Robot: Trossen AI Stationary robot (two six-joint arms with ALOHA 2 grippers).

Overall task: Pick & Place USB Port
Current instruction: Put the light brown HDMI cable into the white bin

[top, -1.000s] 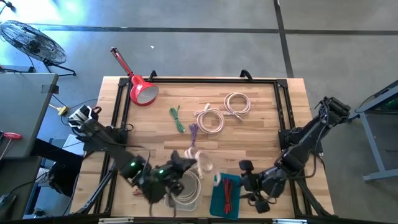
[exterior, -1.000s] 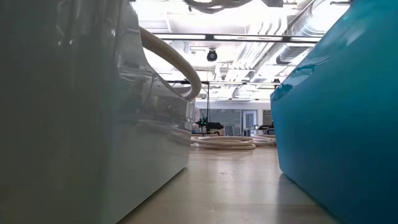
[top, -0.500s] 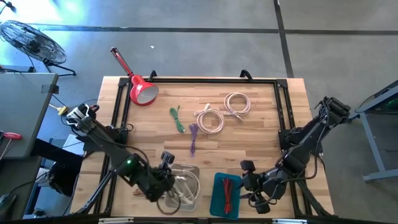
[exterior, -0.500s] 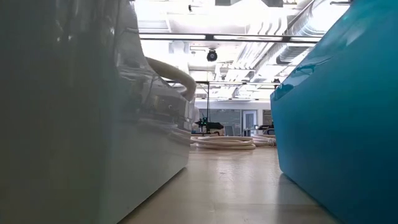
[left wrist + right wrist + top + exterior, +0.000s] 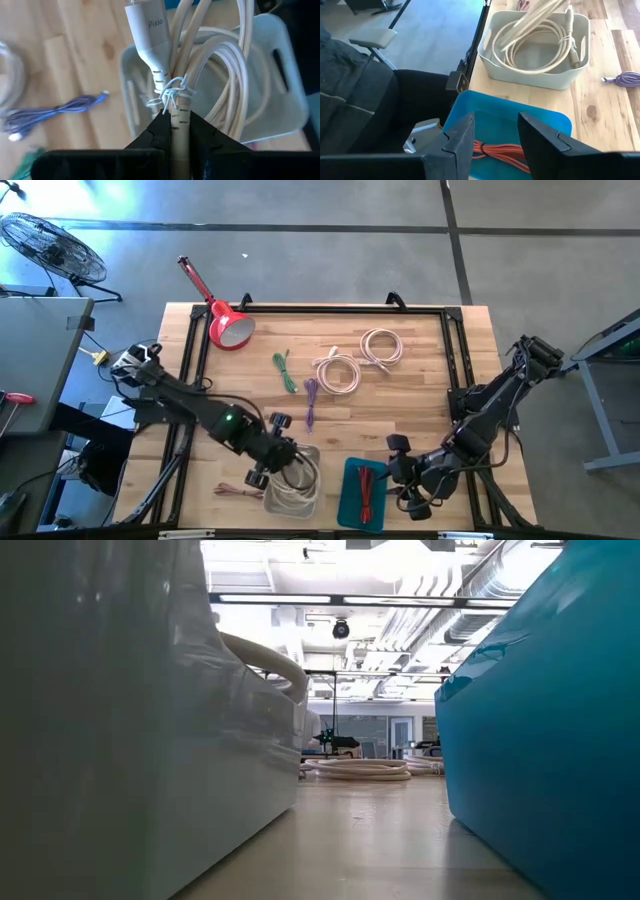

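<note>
The left claw [image 5: 176, 131] was over the white bin [image 5: 296, 480] at the counter's [image 5: 420, 400] near edge, fingers [image 5: 157, 131] pinched tight on a cream cable [image 5: 210, 65]; in the left wrist view the plug marked Pixio [image 5: 148, 27] stood just beyond the fingertips, the strands bundled by a thin white tie [image 5: 172, 92], and the rest of the coil hung down into the bin; from above, cream loops [image 5: 292, 485] lay inside the bin under the claw; the right claw [image 5: 495, 135] sat at the near right edge of the counter, beside the blue bin [image 5: 362, 495], its fingers apart and gripping nothing; a red cable [image 5: 495, 150] lay in the blue bin, right below that claw; in the right wrist view the white bin [image 5: 535, 70] stood just beyond the blue one, cream cable coiled inside with several strands rising out of it; out on the counter, a purple cable [image 5: 311, 402] lay just past the white bin, a green cable [image 5: 285, 372] beyond it, and two more cream coils [image 5: 340, 372] and [image 5: 380, 347] sat further back, well apart from both bins; a small reddish cable [image 5: 235, 491] lay on the boards just left of the white bin; a red lamp [image 5: 228, 325] rested at the far left corner.
</note>
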